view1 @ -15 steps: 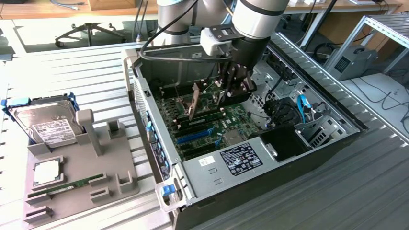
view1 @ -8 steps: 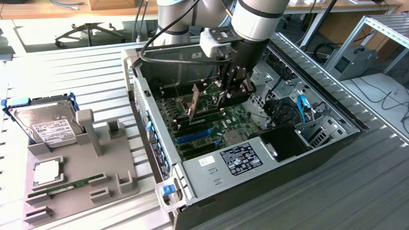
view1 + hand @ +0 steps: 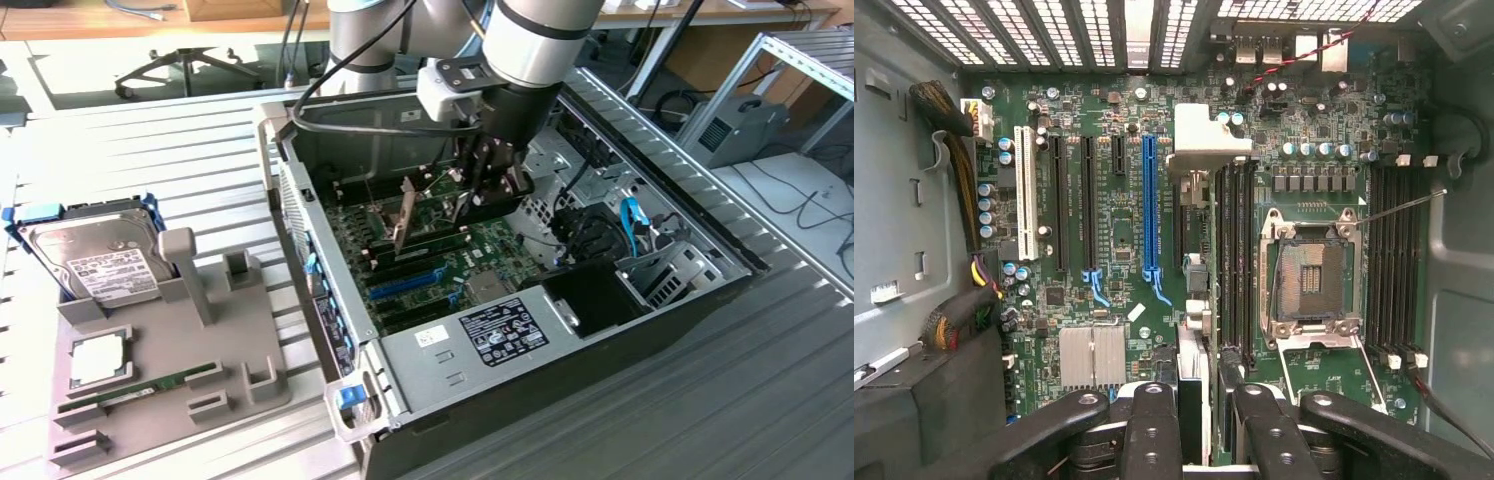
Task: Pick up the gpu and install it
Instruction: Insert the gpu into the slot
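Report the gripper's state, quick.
Gripper: closed on the gpu, which it holds edge-on over the motherboard.

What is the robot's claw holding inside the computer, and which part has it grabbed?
The gripper holds the gpu, pinching its thin upper edge between the fingers. The card hangs edge-on over the motherboard.
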You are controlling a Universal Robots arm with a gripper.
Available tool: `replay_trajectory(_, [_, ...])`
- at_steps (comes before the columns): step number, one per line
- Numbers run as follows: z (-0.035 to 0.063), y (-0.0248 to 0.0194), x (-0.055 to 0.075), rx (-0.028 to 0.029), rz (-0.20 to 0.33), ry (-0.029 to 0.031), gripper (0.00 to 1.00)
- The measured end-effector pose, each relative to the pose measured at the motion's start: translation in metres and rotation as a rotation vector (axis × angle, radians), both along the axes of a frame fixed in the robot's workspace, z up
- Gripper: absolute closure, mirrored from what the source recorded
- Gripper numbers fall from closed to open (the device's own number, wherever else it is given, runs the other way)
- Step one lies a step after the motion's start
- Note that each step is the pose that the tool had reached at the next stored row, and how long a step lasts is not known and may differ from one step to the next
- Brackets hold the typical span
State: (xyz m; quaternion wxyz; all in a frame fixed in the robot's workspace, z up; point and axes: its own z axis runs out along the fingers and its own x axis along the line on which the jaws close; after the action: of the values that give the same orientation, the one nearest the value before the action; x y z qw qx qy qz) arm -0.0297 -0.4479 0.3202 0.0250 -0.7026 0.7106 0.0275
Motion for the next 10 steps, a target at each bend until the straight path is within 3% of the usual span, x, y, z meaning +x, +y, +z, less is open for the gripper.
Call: replay_trajectory(10, [-0.0015,0.0000,-0.0001,0.0000,0.000,0.0000,0.74])
